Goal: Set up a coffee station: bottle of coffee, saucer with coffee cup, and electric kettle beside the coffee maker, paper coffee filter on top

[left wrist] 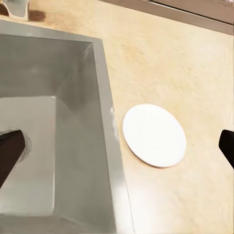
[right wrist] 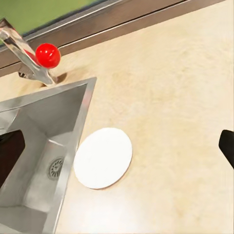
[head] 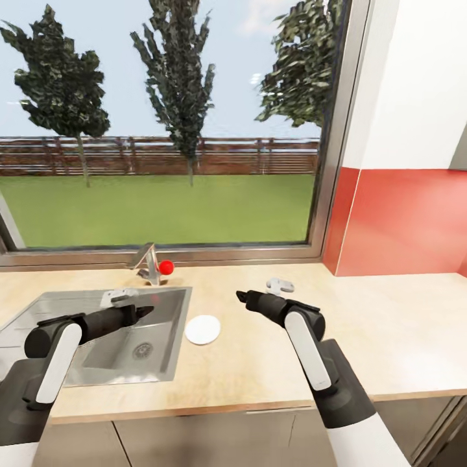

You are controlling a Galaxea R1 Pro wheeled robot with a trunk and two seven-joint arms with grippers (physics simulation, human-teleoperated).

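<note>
A: While the head view holds steady, look at the countertop (head: 402, 324) — the saucer (head: 203, 329) lies flat on it, just beside the sink (head: 39, 311), with the faucet (head: 149, 263) and its red knob (head: 167, 266) behind. No cup on it.

B: And the arms? The left gripper (head: 144, 311) hangs over the basin, the right gripper (head: 241, 297) over bare worktop past the saucer. From up here I cannot tell how wide either stands.

A: Left wrist view settles it: the saucer (left wrist: 154, 135) sits between two dark fingertips (left wrist: 9, 156) at opposite edges — spread wide, nothing held.

B: Right wrist view, same story. Saucer (right wrist: 103, 157) beside the sink's rim (right wrist: 80, 122), fingertips (right wrist: 227, 146) far apart, empty, red knob (right wrist: 48, 55) up by the window frame.

A: So where does the job stand?

B: Early, I'd judge. The saucer is on the counter, but no coffee maker stands near it, and cup, bottle, filter and kettle all look left to do.
</note>
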